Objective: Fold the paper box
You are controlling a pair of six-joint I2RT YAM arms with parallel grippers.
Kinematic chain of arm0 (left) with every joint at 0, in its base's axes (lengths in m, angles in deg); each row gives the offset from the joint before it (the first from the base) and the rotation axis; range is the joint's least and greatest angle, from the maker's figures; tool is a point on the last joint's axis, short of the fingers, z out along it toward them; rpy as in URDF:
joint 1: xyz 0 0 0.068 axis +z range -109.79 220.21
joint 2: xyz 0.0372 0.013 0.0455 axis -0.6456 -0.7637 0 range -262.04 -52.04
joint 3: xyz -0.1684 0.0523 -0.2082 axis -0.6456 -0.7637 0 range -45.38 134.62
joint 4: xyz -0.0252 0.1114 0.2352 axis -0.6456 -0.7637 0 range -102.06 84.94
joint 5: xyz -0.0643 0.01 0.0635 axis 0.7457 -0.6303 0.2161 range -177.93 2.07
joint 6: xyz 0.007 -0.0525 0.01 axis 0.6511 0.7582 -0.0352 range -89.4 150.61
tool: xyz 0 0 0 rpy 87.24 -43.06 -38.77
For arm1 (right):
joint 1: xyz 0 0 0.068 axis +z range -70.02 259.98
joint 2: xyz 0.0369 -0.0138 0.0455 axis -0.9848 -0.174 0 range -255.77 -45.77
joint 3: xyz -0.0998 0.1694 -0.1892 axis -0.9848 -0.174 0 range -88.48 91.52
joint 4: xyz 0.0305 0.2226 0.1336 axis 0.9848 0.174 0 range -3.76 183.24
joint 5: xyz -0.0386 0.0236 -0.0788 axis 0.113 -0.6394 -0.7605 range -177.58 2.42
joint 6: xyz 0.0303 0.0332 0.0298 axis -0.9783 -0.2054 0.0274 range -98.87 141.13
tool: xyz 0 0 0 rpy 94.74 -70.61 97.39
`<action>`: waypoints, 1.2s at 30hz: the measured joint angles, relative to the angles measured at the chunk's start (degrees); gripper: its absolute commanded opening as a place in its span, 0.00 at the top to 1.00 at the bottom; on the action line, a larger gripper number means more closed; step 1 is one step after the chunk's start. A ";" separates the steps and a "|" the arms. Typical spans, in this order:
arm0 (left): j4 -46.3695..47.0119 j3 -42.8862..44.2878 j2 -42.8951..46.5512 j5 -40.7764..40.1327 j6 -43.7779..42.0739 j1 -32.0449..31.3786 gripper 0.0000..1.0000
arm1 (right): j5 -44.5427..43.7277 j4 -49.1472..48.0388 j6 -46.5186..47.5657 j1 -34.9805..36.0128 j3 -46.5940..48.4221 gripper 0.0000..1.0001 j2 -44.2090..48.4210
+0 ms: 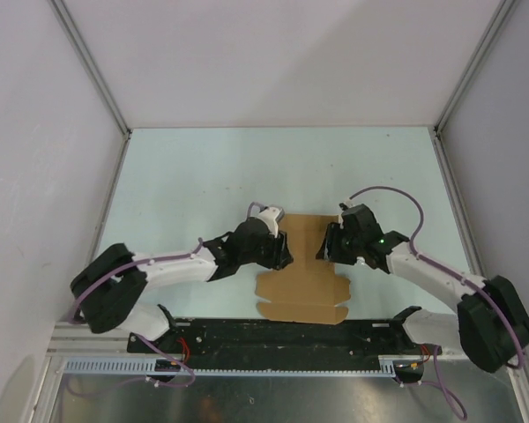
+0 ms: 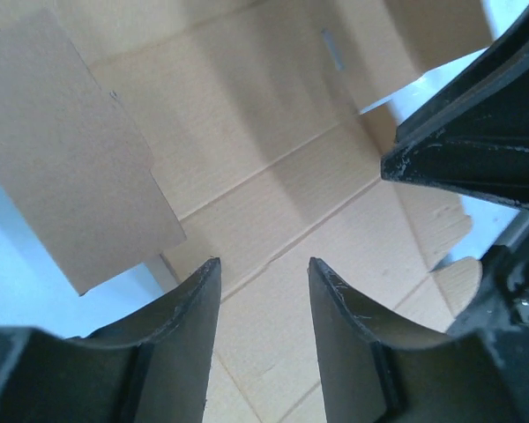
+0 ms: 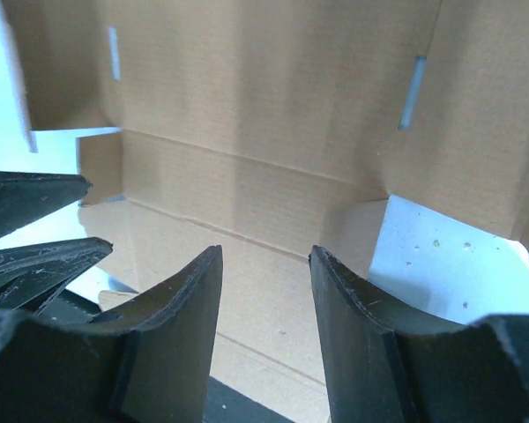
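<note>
The paper box [image 1: 301,291] is a flat brown die-cut sheet with creases and tabs, lying on the table between the two arms. My left gripper [image 1: 285,256] hovers over its left edge, jaws open with nothing between them [image 2: 263,264]; only creased cardboard [image 2: 273,132] shows below. My right gripper [image 1: 322,251] is over the sheet's right edge, also open and empty [image 3: 264,256], above the cardboard panels [image 3: 247,88]. The two grippers face each other closely: the right one's black fingers [image 2: 458,150] show in the left wrist view, and the left one's fingers [image 3: 35,229] in the right wrist view.
The pale green table [image 1: 203,176] is enclosed by white walls with aluminium posts at the back corners. A black rail [image 1: 273,335] runs along the near edge, just below the sheet's front tabs.
</note>
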 measured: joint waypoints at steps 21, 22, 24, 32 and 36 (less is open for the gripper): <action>-13.22 -1.03 24.24 -4.94 -0.63 14.88 0.29 | -6.27 16.09 1.62 -18.51 5.40 0.33 12.33; -13.33 -1.03 24.15 -4.92 -0.57 15.72 0.29 | -6.27 16.15 1.66 -18.93 5.40 0.33 12.28; -13.38 -1.03 23.78 -4.72 -0.57 16.81 0.29 | -5.86 15.93 1.73 -19.54 5.40 0.33 12.24; -14.08 -1.03 21.90 -2.93 -0.52 19.61 0.29 | -2.34 13.27 4.35 -20.96 5.40 0.38 6.47; -14.08 -1.25 22.60 -2.08 -0.39 19.69 0.30 | -1.25 11.78 6.14 -20.98 5.40 0.50 3.78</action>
